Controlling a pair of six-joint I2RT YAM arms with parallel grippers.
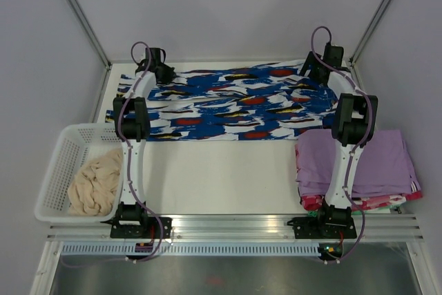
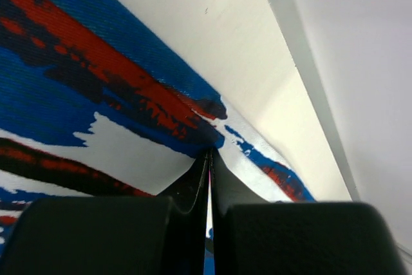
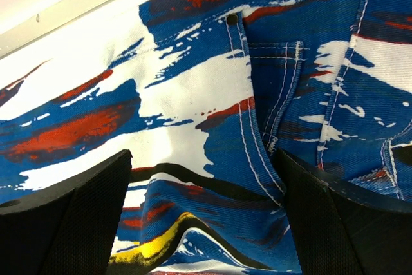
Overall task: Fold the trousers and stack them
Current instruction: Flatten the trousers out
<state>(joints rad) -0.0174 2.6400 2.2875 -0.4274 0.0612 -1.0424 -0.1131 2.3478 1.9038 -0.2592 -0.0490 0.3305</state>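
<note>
The trousers (image 1: 228, 105), in a blue, white and black print with red and yellow flecks, lie spread lengthwise across the far half of the table. My left gripper (image 1: 164, 70) is at their far left end; in the left wrist view its jaws (image 2: 210, 159) are shut on the trousers' edge (image 2: 129, 114), with a sliver of cloth between them. My right gripper (image 1: 312, 70) is at the far right end, over the waist. In the right wrist view it (image 3: 203, 159) stands wide open, its fingers (image 3: 71, 217) straddling a raised fold of the trousers (image 3: 212, 94) by a seam and rivet.
A white basket (image 1: 59, 164) at the near left holds a cream fluffy bundle (image 1: 93, 184). A stack of lilac folded garments (image 1: 383, 164) lies at the near right, with a pink one under it. A metal rail (image 2: 309, 75) and the wall run close behind the trousers.
</note>
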